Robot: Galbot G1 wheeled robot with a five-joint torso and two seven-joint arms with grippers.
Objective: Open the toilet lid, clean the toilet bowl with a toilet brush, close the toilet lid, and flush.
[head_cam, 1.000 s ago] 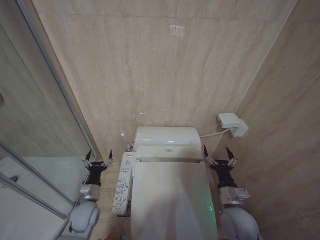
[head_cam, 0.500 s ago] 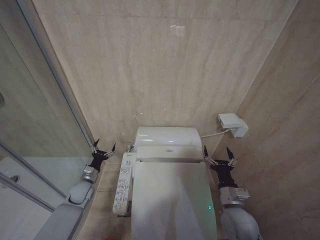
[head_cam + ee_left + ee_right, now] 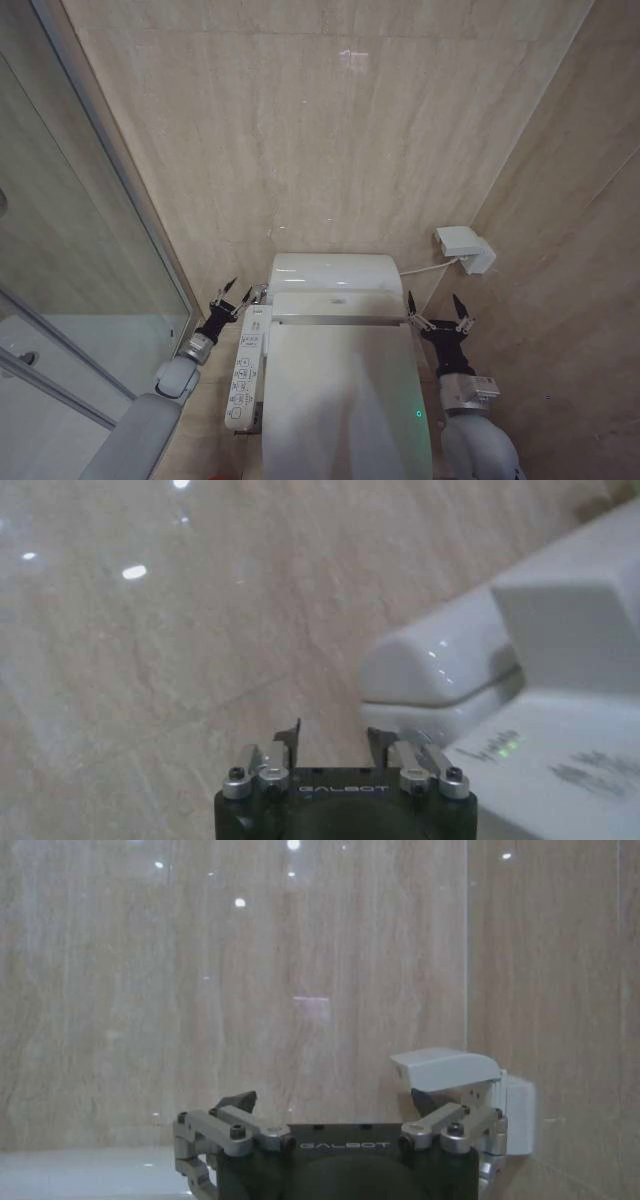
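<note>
At nine o'clock in the head view a glass shower partition (image 3: 90, 270) runs along the robot's left, its metal frame slanting down toward the floor. Next to it, near seven o'clock, the left arm reaches forward, and the left gripper (image 3: 233, 296) sits just beside the rear left corner of the toilet, close to the top end of the control panel (image 3: 247, 365). Its fingers are spread apart with nothing between them; in the left wrist view the left gripper (image 3: 332, 739) shows the same gap, pointing at the beige wall beside the white tank housing (image 3: 440, 667).

At six o'clock lies the toilet lid (image 3: 340, 395), closed flat over the seat, glossy white, with a small green light near its right edge. The rounded tank cover (image 3: 335, 272) sits behind it against the marble wall.

At five o'clock the right gripper (image 3: 436, 312) hangs just beside the lid's rear right corner, fingers spread wide and empty; the right wrist view shows the right gripper (image 3: 335, 1106) open toward the wall. At three o'clock a white wall socket box (image 3: 465, 248) is mounted on the side wall, with a cable leading to the toilet.
</note>
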